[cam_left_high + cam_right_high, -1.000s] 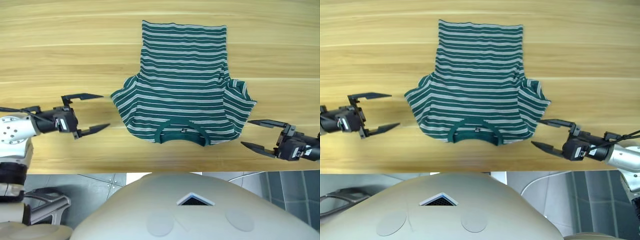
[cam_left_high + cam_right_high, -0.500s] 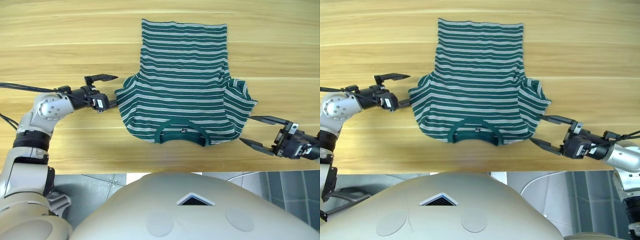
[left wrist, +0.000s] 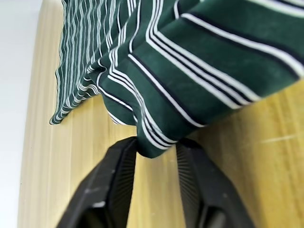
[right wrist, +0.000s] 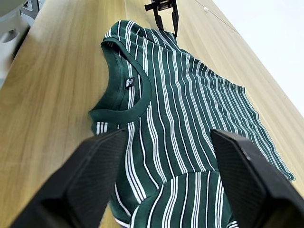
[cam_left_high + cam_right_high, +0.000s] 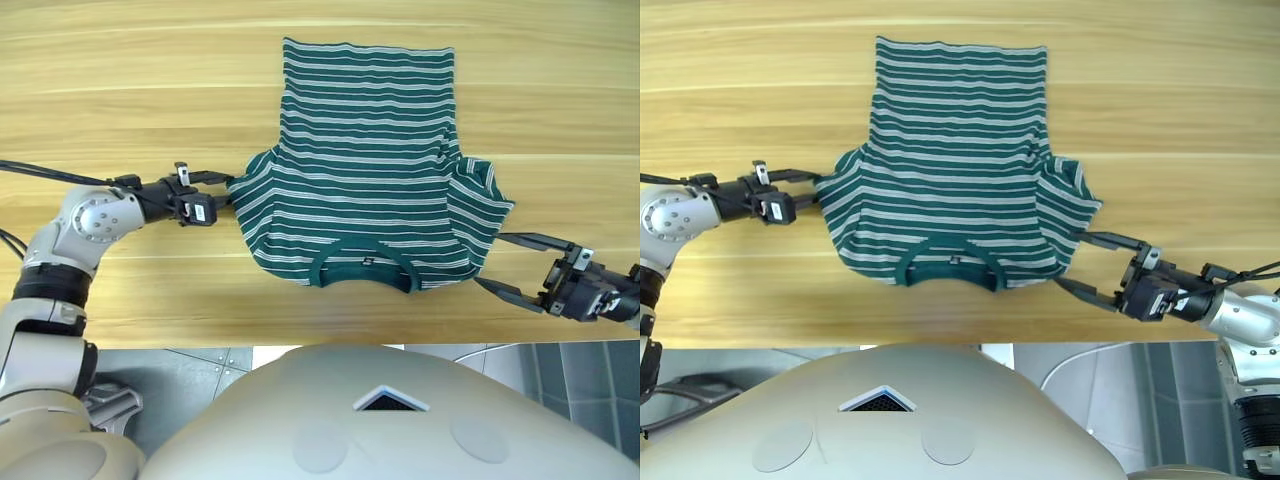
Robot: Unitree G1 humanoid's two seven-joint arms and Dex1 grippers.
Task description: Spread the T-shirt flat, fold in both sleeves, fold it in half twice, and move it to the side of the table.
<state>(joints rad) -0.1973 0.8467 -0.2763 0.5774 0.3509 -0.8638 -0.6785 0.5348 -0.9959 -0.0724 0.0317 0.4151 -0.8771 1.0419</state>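
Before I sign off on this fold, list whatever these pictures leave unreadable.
- T-shirt underside and bunched sleeve layers: head views, covered by its own top layer.
- Collar label: right wrist view, print too small.
- Right sleeve: right wrist view, cut by the picture edge, partly behind the right gripper.

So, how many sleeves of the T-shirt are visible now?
2. The left sleeve lies on the robot's left, its tip pinched in the left gripper. The right sleeve lies bunched on the robot's right, with the open right gripper close beside it.
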